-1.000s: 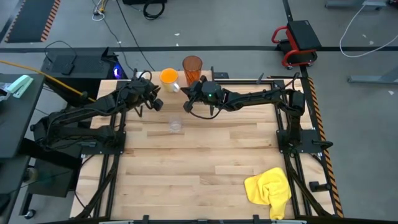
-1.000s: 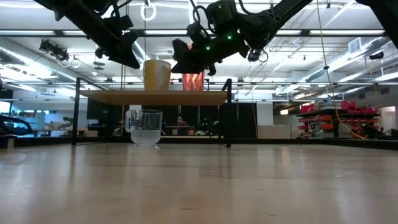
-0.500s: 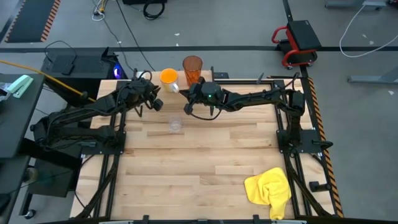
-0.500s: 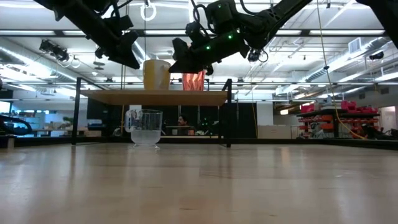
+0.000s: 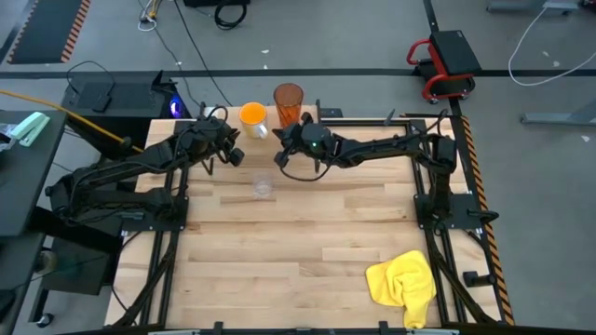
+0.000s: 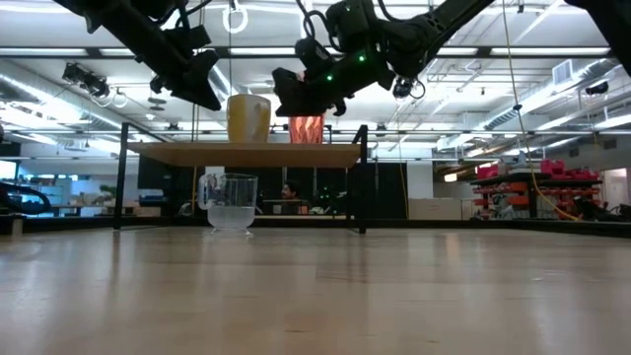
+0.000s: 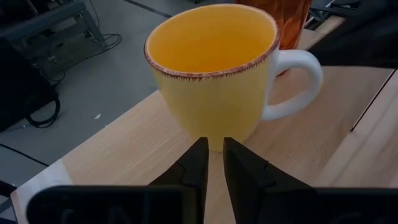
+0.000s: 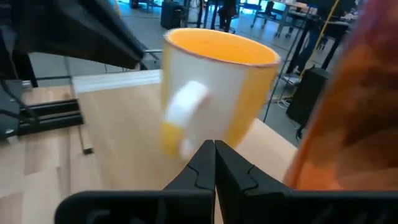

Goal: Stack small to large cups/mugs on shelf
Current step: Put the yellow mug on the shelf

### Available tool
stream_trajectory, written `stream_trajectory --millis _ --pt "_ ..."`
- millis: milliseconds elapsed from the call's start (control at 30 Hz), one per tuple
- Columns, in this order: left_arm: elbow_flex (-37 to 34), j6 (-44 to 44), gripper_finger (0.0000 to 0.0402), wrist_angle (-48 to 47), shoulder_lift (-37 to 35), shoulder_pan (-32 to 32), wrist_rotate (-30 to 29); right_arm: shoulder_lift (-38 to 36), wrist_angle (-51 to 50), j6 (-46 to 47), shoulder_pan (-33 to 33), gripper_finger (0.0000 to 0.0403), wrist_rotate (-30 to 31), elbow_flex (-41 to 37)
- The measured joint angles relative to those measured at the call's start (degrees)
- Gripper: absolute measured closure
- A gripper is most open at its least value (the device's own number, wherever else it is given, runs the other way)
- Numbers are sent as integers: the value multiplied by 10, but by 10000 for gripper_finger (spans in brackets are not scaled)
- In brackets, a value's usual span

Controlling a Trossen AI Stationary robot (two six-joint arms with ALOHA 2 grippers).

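While hidden under the arms from above, shelf [image 6: 242,154] plain in the low view: pale wood board on thin black legs, carrying glazed orange mug [image 7: 214,71] beside ribbed translucent tumbler [image 5: 288,101]. Small clear glass [image 6: 231,201] down on the tabletop [image 5: 298,251]. Left gripper [image 7: 211,163] nearly closed, empty, just short of the mug. Right gripper [image 8: 214,158] pinched together, empty, between mug and tumbler.

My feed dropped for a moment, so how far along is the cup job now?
Done: the orange mug and ribbed tumbler stand on the shelf. In hand: nothing; the left gripper and right gripper hover by the mug, the left nearly shut, the right shut, both empty. Left: the clear glass sits on the tabletop.
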Motion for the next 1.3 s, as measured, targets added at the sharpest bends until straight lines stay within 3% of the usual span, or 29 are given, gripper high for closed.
stream_trajectory --millis 233,1300 --pt "0 0 339 0 0 0 0 0 12 21 -15 396 -45 0" --pt "0 4 339 9 0 0 0 0 22 57 -12 396 -71 0"
